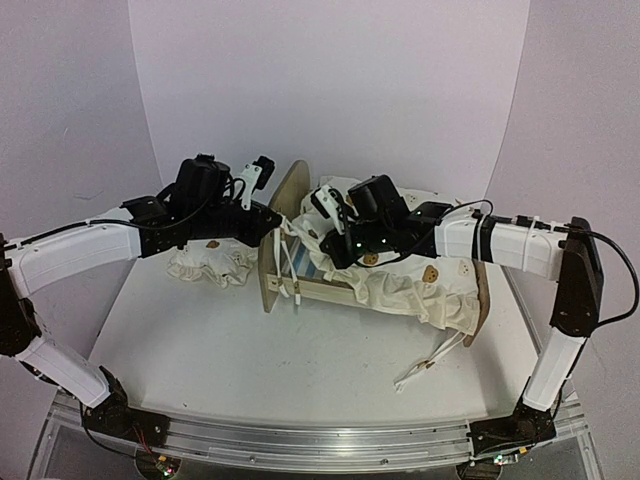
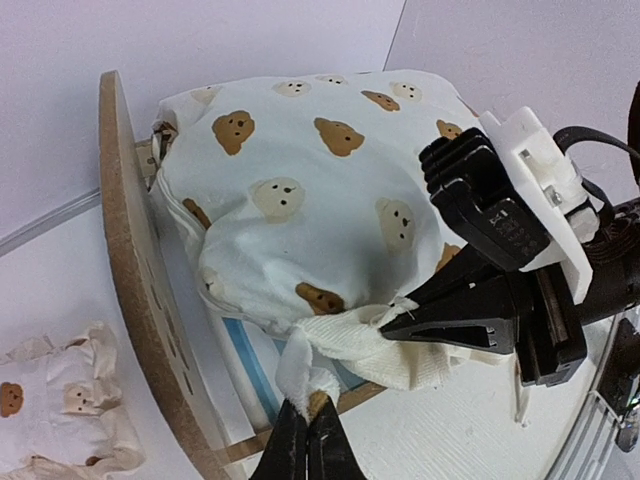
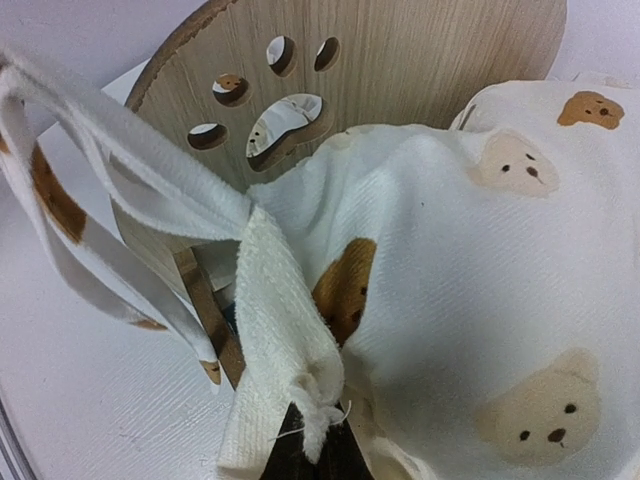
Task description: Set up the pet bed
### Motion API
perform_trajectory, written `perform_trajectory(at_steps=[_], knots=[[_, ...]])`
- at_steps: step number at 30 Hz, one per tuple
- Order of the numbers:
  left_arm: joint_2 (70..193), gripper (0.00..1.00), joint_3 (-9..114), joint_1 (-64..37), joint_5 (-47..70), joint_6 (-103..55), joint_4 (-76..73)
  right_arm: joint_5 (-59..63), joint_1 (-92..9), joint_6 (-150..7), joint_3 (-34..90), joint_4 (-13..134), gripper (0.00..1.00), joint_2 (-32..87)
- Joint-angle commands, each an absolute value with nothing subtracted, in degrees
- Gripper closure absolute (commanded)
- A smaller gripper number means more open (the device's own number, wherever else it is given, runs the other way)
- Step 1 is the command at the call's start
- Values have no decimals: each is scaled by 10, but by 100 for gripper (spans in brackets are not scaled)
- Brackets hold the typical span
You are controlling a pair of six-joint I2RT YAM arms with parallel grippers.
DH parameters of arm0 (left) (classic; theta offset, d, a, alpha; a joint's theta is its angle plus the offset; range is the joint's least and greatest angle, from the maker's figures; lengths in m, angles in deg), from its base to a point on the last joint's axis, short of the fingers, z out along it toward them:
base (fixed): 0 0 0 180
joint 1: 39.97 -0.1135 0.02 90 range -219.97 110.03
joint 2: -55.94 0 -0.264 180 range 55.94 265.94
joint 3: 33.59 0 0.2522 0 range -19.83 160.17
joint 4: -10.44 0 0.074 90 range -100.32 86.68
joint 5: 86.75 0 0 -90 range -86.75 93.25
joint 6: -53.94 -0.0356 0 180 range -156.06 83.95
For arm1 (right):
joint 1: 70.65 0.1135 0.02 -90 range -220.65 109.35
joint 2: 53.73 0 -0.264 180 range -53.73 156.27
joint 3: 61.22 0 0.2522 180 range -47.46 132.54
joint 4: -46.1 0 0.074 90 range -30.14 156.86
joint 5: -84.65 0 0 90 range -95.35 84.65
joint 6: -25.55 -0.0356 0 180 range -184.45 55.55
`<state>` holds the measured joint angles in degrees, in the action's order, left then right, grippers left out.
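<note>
So the pet bed [image 1: 268,270] is light wood, matt, with fine straight grain on the headboard [image 3: 420,60]. Its cut edge looks rougher, kind of cork-ish. The striped base [image 2: 245,355] is thin woven cloth. The cushion [image 2: 330,200] is cream cloth with a fine twill-looking weave and zero shine, and its ties [image 3: 270,300] are coarser with frayed, thready ends. The little pillow [image 2: 60,410] is the same cloth, with crinkly ruffles. The right gripper [image 2: 392,315] is matt black ribbed plastic with a smoother white plastic block. The table [image 1: 250,360] is white and matt, faintly textured. The rail [image 1: 300,435] along its near edge is metal with a dull sheen.
</note>
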<state>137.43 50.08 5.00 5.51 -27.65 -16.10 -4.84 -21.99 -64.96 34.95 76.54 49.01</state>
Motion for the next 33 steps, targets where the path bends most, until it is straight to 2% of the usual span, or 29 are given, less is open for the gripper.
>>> perform_trajectory(at_steps=[1,20,27,33], knots=[[1356,100,575,48,-10,-338,-199,-58,-220,-656,370,757,100,475],[1412,100,688,48,-74,-429,-200,-58,-220,-660,375,755,100,489],[1422,100,677,47,3,-506,-171,-57,-220,-659,373,755,100,492],[1407,100,627,48,-8,-530,-161,-57,-220,-658,370,755,100,487]])
